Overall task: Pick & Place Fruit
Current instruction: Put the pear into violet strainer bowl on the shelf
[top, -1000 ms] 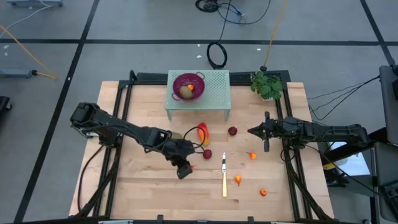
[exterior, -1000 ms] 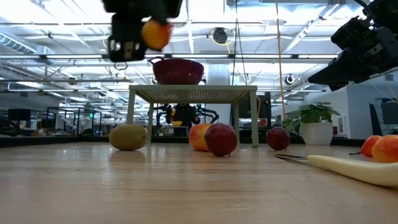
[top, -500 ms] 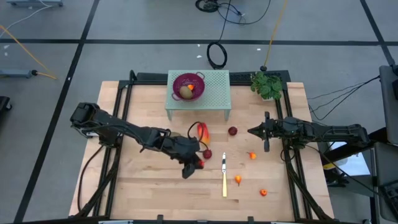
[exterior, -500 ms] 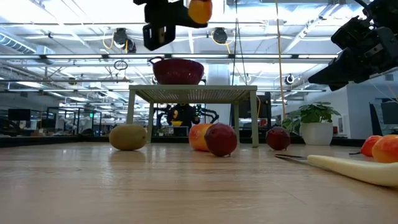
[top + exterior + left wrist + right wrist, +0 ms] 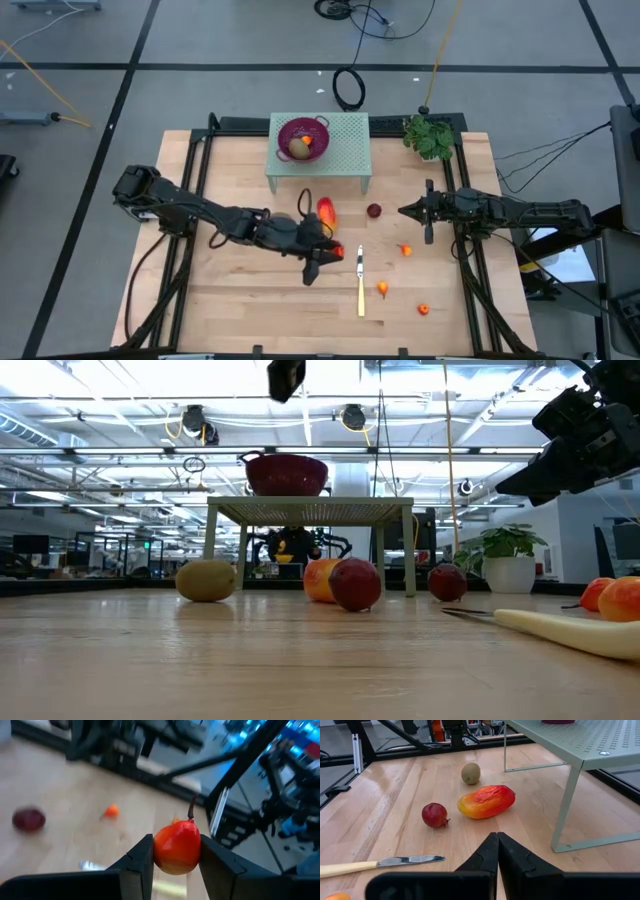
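Left gripper carries a small red-orange fruit above mid-desk.

Its jaws clamp the fruit's sides, lifted clear, probably bound for the colander on the far stand; other fruit lie beneath, with bare wood nearer. On the right, the right gripper waits, jaws closed and empty, beside the desk's edge.

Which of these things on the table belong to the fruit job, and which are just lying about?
Job:
- small red-orange fruit, held in the left gripper
- red-orange oblong
- brown-green oval
- dark red balls
- tiny orange pieces

Lying about:
- knife
- potted plant
- purple colander on the green stand
- right gripper, idle
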You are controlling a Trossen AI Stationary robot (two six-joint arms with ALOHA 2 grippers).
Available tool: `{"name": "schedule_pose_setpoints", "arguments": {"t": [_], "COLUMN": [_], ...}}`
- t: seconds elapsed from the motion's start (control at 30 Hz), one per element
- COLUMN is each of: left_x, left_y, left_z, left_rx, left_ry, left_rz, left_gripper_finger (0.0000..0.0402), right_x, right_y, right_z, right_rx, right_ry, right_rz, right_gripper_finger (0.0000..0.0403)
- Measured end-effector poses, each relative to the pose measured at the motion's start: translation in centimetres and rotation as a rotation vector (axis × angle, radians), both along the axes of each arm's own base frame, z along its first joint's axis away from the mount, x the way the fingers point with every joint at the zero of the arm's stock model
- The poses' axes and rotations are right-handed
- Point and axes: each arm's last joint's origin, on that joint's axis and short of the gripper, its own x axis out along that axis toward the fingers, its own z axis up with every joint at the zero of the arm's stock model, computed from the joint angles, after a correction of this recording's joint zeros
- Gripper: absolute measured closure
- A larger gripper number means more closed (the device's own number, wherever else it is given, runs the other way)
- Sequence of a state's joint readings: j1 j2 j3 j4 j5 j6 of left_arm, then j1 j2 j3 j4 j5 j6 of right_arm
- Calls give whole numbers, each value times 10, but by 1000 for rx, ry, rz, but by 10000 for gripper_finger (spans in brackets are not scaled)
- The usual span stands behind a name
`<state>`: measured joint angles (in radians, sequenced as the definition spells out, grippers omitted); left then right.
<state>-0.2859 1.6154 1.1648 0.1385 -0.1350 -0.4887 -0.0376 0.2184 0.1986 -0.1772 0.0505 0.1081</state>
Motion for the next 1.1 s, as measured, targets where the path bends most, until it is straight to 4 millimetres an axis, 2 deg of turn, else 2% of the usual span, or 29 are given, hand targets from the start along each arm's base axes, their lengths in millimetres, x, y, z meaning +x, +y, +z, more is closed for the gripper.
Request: {"name": "schedule_pose_setpoints", "arguments": {"t": [0.23,0.53,0.63,0.9,1.1], "left_x": [3,3,4,8,9], "left_y": [1,1,5,20,23], "left_z": [11,12,12,12,14], "left_rx": [74,66,-60,-592,-753], "left_ry": [-129,-137,-123,-32,-4], "left_rz": [25,53,90,133,93], "left_gripper_finger": [277,277,277,277,277], "right_x": [0,0,0,0,0], "right_y": [0,0,0,0,0], "right_z": [0,0,0,0,0], "right_rx": [0,0,0,0,0], "right_ry": [0,0,0,0,0], "right_rz": [0,0,0,0,0], "right_gripper_finger": [399,399,399,399,399]}}
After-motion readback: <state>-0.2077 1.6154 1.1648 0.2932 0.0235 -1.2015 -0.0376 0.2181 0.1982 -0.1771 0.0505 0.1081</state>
